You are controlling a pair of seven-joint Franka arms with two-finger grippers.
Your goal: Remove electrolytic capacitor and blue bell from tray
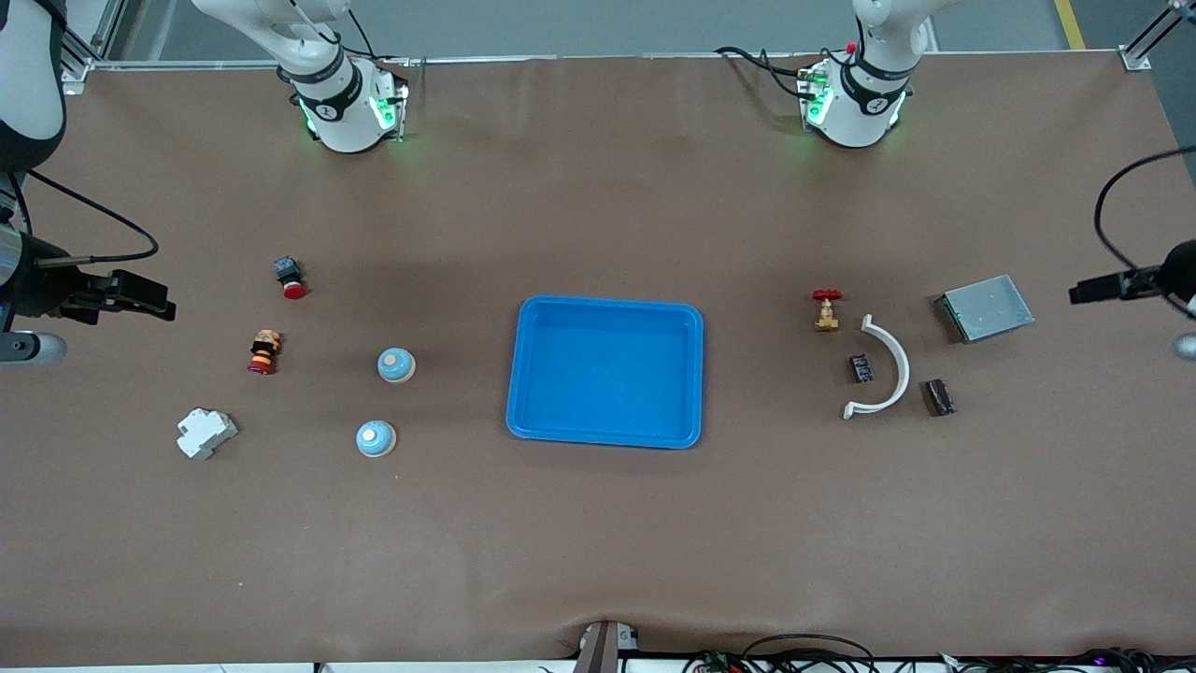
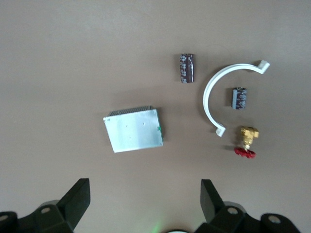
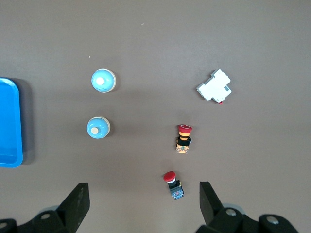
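Both grippers, left [image 2: 143,204] and right [image 3: 141,204], hang wide open, holding nothing

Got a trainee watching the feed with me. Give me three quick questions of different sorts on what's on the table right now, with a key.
1. True or false: the tray already holds a part.
2. How many bells lie toward the right arm's end of the table?
3. Which capacitor sits inside the white clip's curve: A, the one nearer the tray, or B, the one toward the left arm's end?

Key: 1 false, it is bare. 2 two. 3 A.
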